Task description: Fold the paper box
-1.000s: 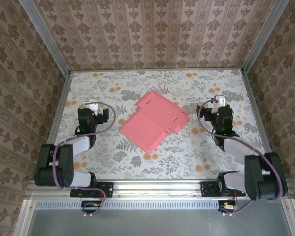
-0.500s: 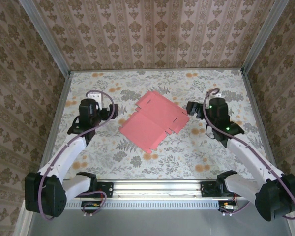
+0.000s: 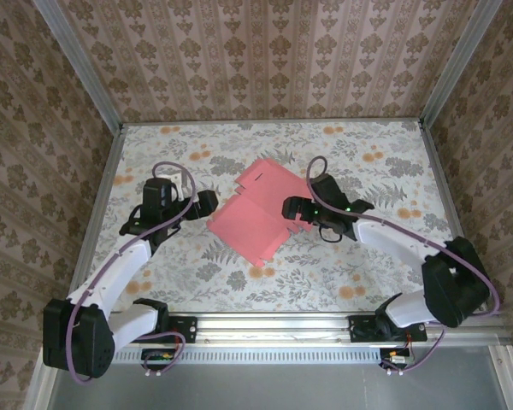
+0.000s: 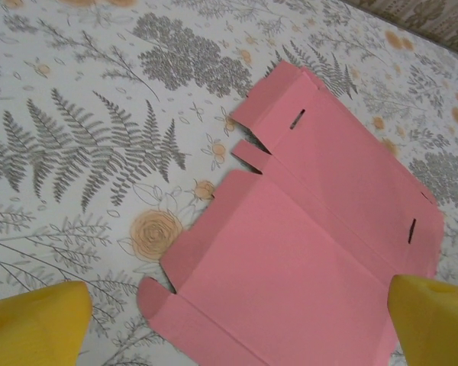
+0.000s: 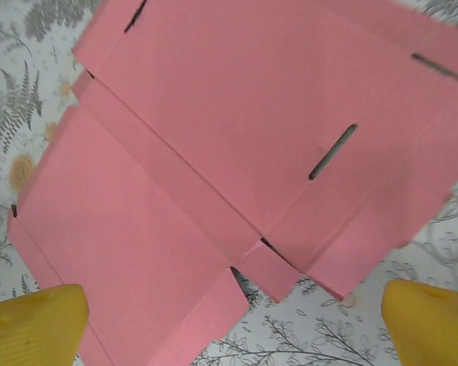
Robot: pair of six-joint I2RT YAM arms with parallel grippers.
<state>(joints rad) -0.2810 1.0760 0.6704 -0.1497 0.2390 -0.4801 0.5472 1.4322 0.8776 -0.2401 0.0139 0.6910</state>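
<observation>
The left gripper (image 3: 204,203) is wide open. Its yellow fingers (image 4: 32,324) sit far apart, just by the left edge of the paper box (image 3: 252,213). The right gripper (image 3: 292,208) is wide open too. It hangs over the right side of the box, near the little flaps (image 5: 271,276) and a slit (image 5: 332,152). Neither one holds anything.

The box lies flat and pink in the middle of the table (image 3: 239,286), between the two arms. No side stands up yet, so I think the step is reaching for the sheet. Next, one gripper needs to get a finger under a flap and lift it along its crease. The other should press the sheet down so it does not slide.
</observation>
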